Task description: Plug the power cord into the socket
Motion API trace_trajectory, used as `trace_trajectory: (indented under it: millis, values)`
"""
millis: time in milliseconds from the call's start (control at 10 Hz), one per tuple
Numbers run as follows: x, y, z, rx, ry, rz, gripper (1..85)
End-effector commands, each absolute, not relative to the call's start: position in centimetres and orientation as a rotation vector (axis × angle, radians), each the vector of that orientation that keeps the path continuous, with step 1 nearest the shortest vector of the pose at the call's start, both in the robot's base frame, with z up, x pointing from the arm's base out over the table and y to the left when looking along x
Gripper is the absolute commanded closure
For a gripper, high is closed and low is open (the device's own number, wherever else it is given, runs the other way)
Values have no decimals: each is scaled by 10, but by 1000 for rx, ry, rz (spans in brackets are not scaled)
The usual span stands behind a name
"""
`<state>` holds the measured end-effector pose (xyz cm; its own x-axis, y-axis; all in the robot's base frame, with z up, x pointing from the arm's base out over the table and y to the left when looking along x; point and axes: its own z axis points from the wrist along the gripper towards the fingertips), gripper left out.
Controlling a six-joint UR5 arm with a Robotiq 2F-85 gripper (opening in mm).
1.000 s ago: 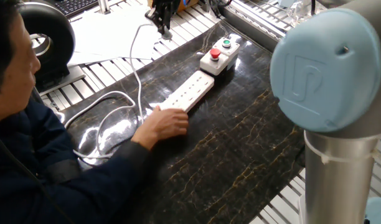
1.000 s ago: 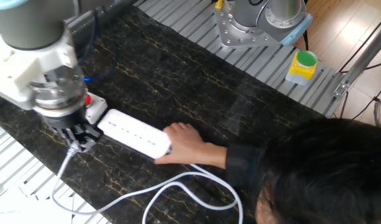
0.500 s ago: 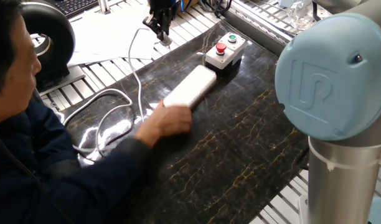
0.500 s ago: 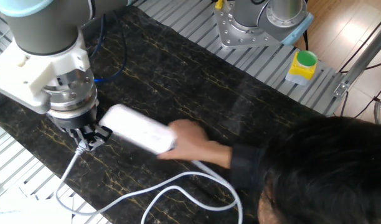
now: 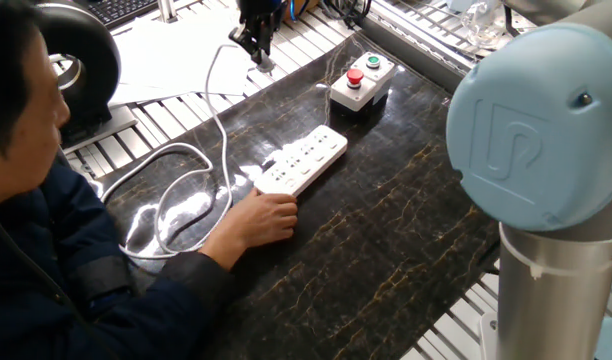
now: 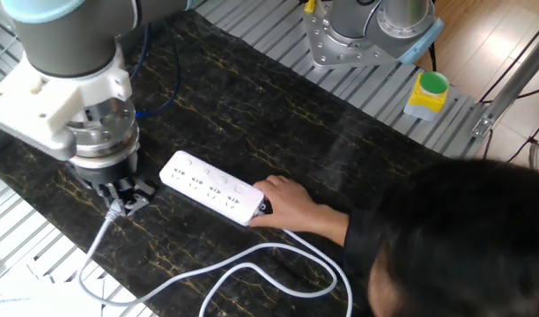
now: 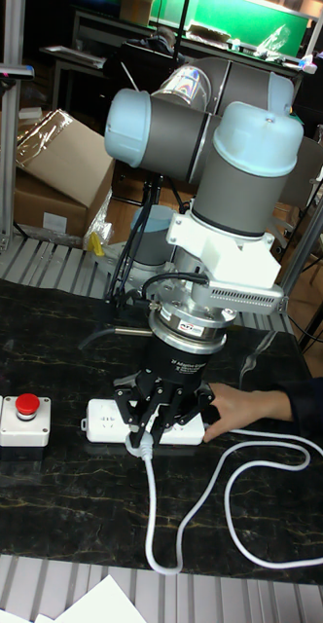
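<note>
Claw point(image 7: 142, 440) clamped on the power cord point(image 7: 154, 506) plug end, pointing down for insertion. Socket point(image 6: 212, 186) lies just beside it on the worktop point(image 6: 340, 123), holes up, a person's hand point(image 6: 283, 201) at its far end, likely steadying it.

A person's hand point(image 6: 287, 204) blocked the socket point(image 6: 212, 186) at its right end; dark tabletop point(image 6: 278, 114) toward the frame's upper centre lay open.

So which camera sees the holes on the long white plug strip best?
The other fixed view: the flat white power strip faces up, a hand covering just one end. One fixed view shows it farther off; in the tall view the gripper hides most.
</note>
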<state>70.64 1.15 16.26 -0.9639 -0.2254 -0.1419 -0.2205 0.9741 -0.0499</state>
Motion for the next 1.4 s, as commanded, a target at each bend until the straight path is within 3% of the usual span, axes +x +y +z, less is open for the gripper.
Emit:
trace_trajectory:
  millis: [0, 400, 800, 1100, 1300]
  values:
    - [664, 38, 165, -286, 2997, 105, 840]
    - [611, 24, 129, -510, 2981, -20, 840]
    - [579, 8, 96, -716, 2988, -14, 840]
    - [588, 5, 80, -760, 2952, -20, 840]
    - [586, 19, 76, -678, 2972, 59, 840]
